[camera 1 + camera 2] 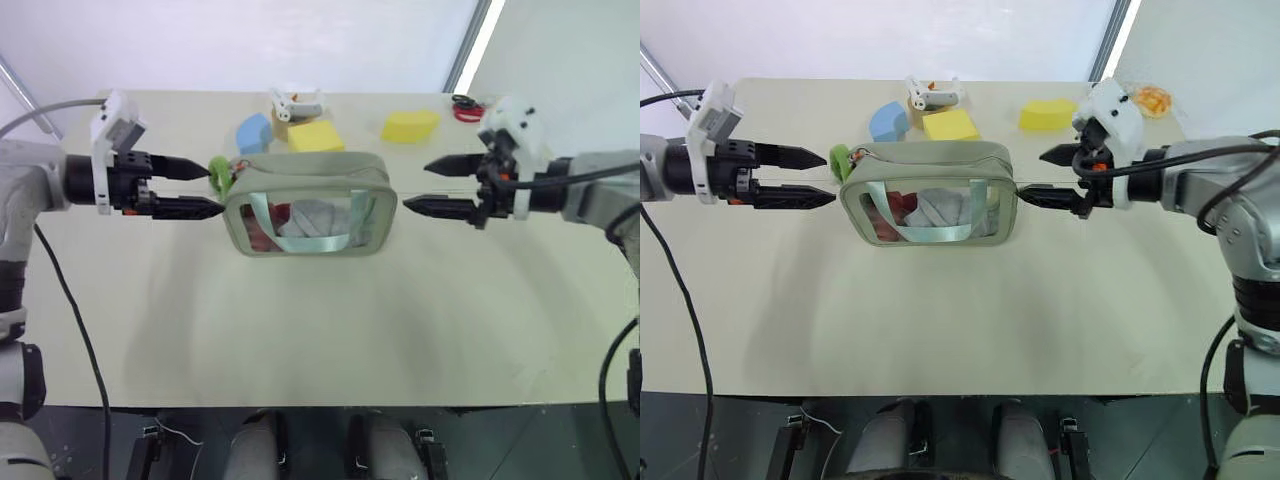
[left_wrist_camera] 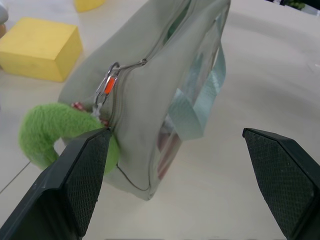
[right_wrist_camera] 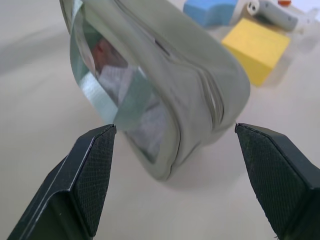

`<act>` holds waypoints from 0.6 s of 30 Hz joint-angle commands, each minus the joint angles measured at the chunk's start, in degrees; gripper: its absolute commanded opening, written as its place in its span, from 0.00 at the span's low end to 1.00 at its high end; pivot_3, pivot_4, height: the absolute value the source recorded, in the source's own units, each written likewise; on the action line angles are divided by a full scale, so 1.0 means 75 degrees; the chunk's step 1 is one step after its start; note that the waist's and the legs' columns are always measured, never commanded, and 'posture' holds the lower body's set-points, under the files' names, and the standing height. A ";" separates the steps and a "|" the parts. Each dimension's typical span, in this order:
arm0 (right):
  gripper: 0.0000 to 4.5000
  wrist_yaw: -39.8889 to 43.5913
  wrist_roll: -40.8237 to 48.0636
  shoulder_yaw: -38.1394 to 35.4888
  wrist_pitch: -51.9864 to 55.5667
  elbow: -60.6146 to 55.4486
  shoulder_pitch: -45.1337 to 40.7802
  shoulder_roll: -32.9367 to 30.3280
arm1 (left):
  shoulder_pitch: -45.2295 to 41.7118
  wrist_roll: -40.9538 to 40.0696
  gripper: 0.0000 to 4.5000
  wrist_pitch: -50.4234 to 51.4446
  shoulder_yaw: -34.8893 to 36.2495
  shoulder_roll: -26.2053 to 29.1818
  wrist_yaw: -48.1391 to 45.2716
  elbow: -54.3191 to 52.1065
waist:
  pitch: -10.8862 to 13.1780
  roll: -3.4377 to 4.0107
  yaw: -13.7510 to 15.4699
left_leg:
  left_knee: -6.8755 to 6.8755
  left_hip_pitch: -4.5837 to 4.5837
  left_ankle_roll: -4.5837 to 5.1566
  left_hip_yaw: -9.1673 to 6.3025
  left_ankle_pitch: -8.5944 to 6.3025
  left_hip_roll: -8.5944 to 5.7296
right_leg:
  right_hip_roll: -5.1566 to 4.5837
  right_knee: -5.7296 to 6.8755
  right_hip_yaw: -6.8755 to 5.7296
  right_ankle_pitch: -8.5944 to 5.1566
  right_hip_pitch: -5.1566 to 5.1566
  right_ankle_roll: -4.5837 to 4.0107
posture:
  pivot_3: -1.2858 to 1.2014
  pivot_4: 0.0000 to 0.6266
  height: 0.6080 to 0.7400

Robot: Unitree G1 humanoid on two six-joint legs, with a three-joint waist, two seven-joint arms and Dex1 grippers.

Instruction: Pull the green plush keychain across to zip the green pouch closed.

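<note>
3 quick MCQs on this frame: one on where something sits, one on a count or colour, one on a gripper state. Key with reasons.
1. The green plush keychain hangs at which end of the green pouch?
A. robot's left end
B. robot's right end
C. middle of the top

2. Yellow foam blocks behind the pouch?
A. one
B. two
C. three

3. The left gripper is:
A. shut on the keychain
B. open
C. shut on a strap

Key: 1 A, the charm sits by the left fingers. 2 B, a square block and a wedge. 3 B, its fingers stand apart, holding nothing.
</note>
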 commanded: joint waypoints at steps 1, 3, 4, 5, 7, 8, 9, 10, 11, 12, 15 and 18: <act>0.88 0.0264 -0.0481 0.0316 -0.0584 0.0430 -0.0317 0.0270 | -0.0028 0.0127 1.00 -0.0245 0.0272 0.0054 0.0218 0.0065 | 0.0000 0.0000 0.0000 | 0.0000 -0.0001 0.0000 0.0002 0.0000 0.0000 | 0.0000 0.0001 0.0000 0.0000 -0.0001 0.0000 | 0.52 0.24 1.00; 0.88 0.0369 -0.0657 0.0486 -0.0758 0.0649 -0.0414 0.0501 | -0.0025 0.0110 1.00 -0.0240 0.0340 0.0045 0.0318 0.0111 | 0.0000 0.0000 0.0004 | 0.0000 -0.0003 0.0000 0.0003 0.0000 -0.0001 | 0.0000 0.0007 0.0000 0.0000 -0.0002 0.0000 | 0.52 0.24 1.00; 0.88 0.0427 -0.0703 0.0575 -0.0817 0.0754 -0.0467 0.0656 | -0.0038 0.0087 1.00 -0.0191 0.0401 0.0040 0.0395 0.0162 | 0.0000 0.0000 0.0004 | 0.0000 -0.0003 0.0000 0.0003 0.0000 -0.0001 | 0.0000 0.0010 0.0000 0.0000 -0.0002 0.0000 | 0.52 0.24 1.00; 0.88 0.0426 -0.0801 0.0684 -0.0898 0.0861 -0.0503 0.0841 | 0.0027 0.0079 1.00 -0.0179 0.0462 0.0062 0.0456 0.0180 | 0.0000 0.0000 0.0003 | 0.0001 -0.0003 0.0000 0.0003 0.0000 0.0000 | 0.0000 0.0011 0.0000 0.0000 -0.0002 0.0000 | 0.52 0.24 1.00; 0.88 0.0463 -0.0970 0.0825 -0.1031 0.1006 -0.0517 0.1115 | 0.0262 0.0023 1.00 -0.0154 0.0570 0.0115 0.0511 0.0082 | 0.0000 0.0000 -0.0009 | 0.0003 -0.0003 0.0000 0.0002 0.0001 0.0000 | 0.0000 0.0012 0.0000 0.0000 -0.0002 0.0000 | 0.52 0.24 1.00; 0.88 0.0446 -0.1074 0.0877 -0.1132 0.1075 -0.0502 0.1245 | 0.0415 -0.0011 1.00 -0.0118 0.0647 0.0120 0.0567 0.0000 | 0.0000 0.0000 -0.0008 | 0.0002 -0.0002 -0.0001 0.0002 0.0001 0.0000 | 0.0000 0.0018 -0.0001 0.0000 -0.0003 0.0000 | 0.52 0.24 1.00; 0.88 0.0385 -0.1162 0.0899 -0.1201 0.1163 -0.0494 0.1378 | 0.0538 -0.0018 1.00 -0.0089 0.0733 0.0094 0.0683 -0.0047 | 0.0000 0.0000 -0.0010 | 0.0002 -0.0003 -0.0001 0.0002 0.0001 0.0000 | 0.0000 0.0020 -0.0001 0.0000 -0.0004 0.0000 | 0.52 0.24 1.00; 0.79 0.0342 -0.1212 0.0900 -0.1241 0.1216 -0.0475 0.1488 | 0.0666 -0.0033 1.00 -0.0063 0.0842 0.0067 0.0807 -0.0074 | 0.0000 0.0000 -0.0009 | 0.0002 -0.0002 -0.0001 0.0002 0.0002 0.0000 | 0.0000 0.0020 0.0000 0.0000 -0.0004 0.0000 | 0.52 0.24 1.00; 0.77 0.0334 -0.1225 0.0879 -0.1245 0.1223 -0.0454 0.1567 | 0.0768 -0.0043 1.00 -0.0052 0.0940 0.0055 0.0917 -0.0079 | 0.0000 0.0000 -0.0009 | 0.0002 -0.0003 -0.0001 0.0002 0.0002 0.0001 | 0.0000 0.0021 -0.0001 0.0000 -0.0005 0.0000 | 0.52 0.24 1.00; 0.71 0.0347 -0.1236 0.0854 -0.1238 0.1220 -0.0440 0.1616 | 0.0835 -0.0059 1.00 -0.0045 0.1003 0.0052 0.0990 -0.0088 | 0.0000 0.0000 -0.0010 | 0.0003 -0.0003 -0.0002 0.0003 0.0002 0.0002 | 0.0000 0.0021 0.0000 0.0000 -0.0005 0.0000 | 0.52 0.24 1.00; 0.39 0.0389 -0.1104 0.0705 -0.1024 0.0941 -0.0366 0.1642 | 0.0975 0.0103 1.00 -0.0313 0.1153 0.0012 0.1268 0.0199 | 0.0000 0.0000 0.0001 | 0.0004 -0.0003 -0.0002 0.0003 0.0002 0.0003 | 0.0000 0.0023 -0.0001 0.0000 -0.0006 0.0000 | 0.52 0.24 1.00; 0.03 0.0491 -0.0991 0.0644 -0.0831 0.0628 -0.0256 0.1543 | 0.0797 0.0288 1.00 -0.0647 0.1038 -0.0311 0.1552 0.0635 | -0.0001 0.0001 0.0015 | 0.0004 -0.0003 -0.0002 0.0003 0.0002 0.0002 | 0.0000 0.0023 -0.0001 0.0000 -0.0005 0.0000 | 0.52 0.24 1.00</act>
